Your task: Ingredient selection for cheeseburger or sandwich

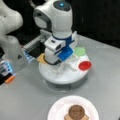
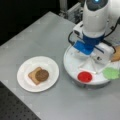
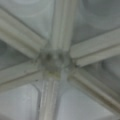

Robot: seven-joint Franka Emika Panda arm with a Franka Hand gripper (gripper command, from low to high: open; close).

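A white paper plate holds one brown toast square with the dark round patty on top of it. My gripper hangs low over the middle of the round white ingredient tray, far from the plate. The wrist view looks straight down on the tray's hub, where the white dividers meet. A yellow-orange flat piece lies at the tray's left edge. In a front view a tan piece shows at the tray's right side.
A red disc and a green lettuce-like piece lie in tray compartments. A grey box with blue lights and an orange part stands at a front view's left. The table is grey.
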